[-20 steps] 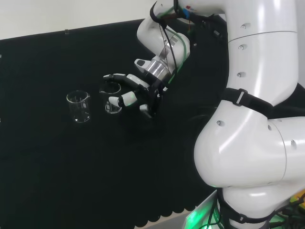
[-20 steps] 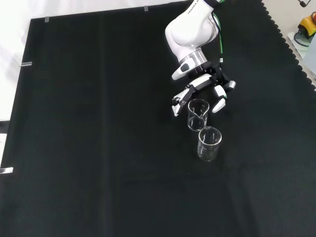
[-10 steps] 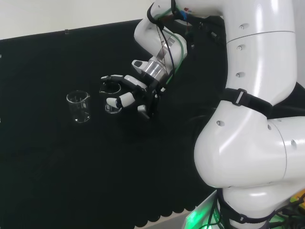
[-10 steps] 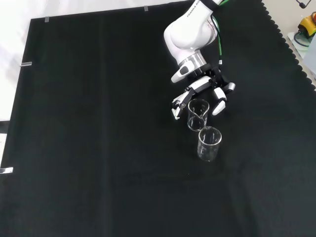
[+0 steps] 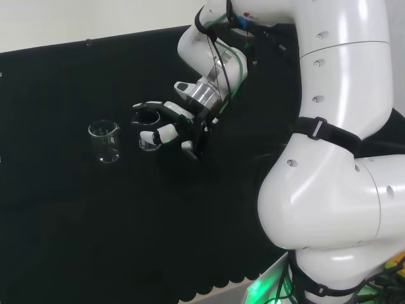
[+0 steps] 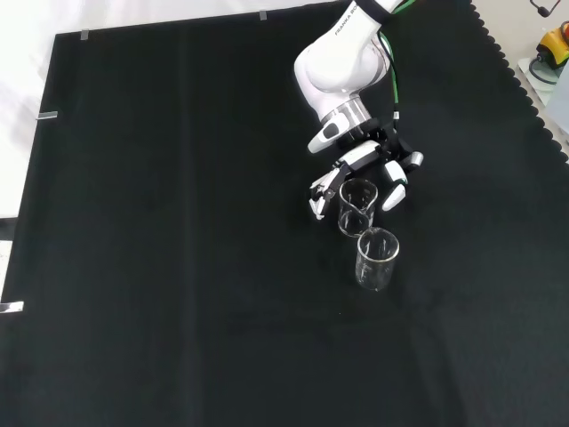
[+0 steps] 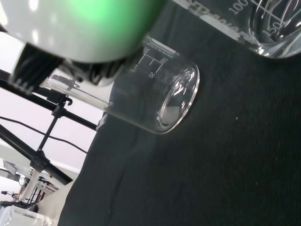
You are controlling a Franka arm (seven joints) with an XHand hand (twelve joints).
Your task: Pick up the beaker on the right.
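The hand (image 5: 174, 130) sits low over the desk (image 5: 76, 209), its fingers (image 5: 158, 134) curled partway around a clear glass beaker (image 5: 147, 126) that stands upright on the black cloth. In the front view the hand (image 6: 369, 165) comes down from the top, with one group of fingers (image 6: 322, 191) to the left of that beaker (image 6: 356, 206) and the thumb (image 6: 394, 191) to its right, so the beaker sits between them, right at the palm. Whether the fingertips actually touch the glass cannot be told; the grasp reads as a closing cup around the beaker rather than a flat spread.

A second beaker (image 5: 105, 141), also clear, upright and with a pouring lip, stands just beyond the fingertips, on the far side of the first beaker from the palm. In the front view this second beaker (image 6: 376, 258) is below the hand and very near the first one, the two seeming almost to touch.

From the wrist view, a beaker (image 7: 155, 96) with printed graduation marks is seen close past the palm, its round base resting on the cloth, and part of another beaker (image 7: 261, 26) with similar marks appears at the picture's edge. A blurred pale part of the hand (image 7: 80, 28) with a green glow covers a corner of that view.

Both beakers look empty.
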